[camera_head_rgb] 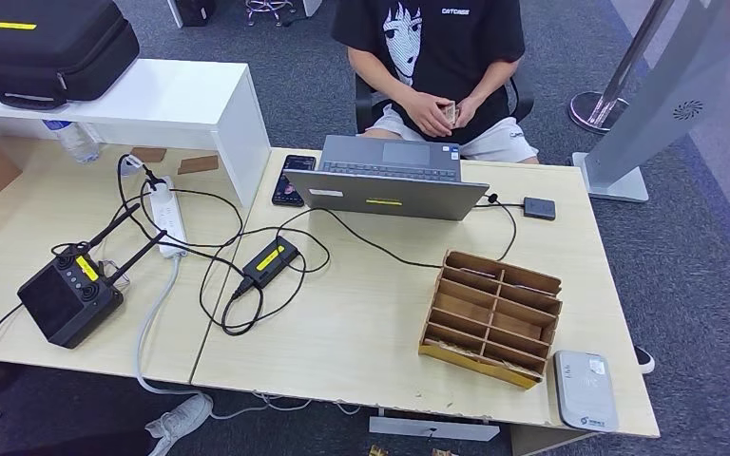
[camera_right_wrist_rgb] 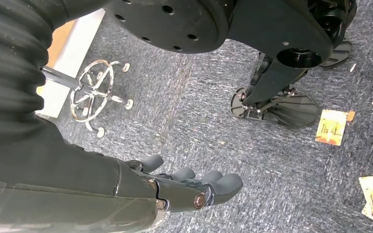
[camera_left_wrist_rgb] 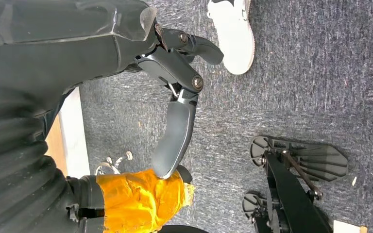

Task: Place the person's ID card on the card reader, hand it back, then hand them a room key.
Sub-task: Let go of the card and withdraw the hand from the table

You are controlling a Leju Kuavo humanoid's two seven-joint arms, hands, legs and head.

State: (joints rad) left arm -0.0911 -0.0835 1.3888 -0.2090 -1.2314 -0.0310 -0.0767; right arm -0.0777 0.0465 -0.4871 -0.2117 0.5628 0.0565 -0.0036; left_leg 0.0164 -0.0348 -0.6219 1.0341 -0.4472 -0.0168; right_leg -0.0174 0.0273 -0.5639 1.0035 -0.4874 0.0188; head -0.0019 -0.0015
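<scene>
Across the table a person in a black T-shirt sits holding a small card in both hands at lap height. The card reader, a flat grey-white pad, lies at the table's near right corner. Just left of it stands a cardboard organiser with several compartments; I cannot make out what is in them. My left hand hangs beside my body over the carpet, fingers apart and holding nothing. My right hand also hangs over the floor, its fingers stretched out with nothing in them.
An open laptop stands between the person and the organiser, with a phone to its left and a small black box on a cable to its right. Cables, a power strip and a black controller cover the left table. Loose cards lie on the carpet.
</scene>
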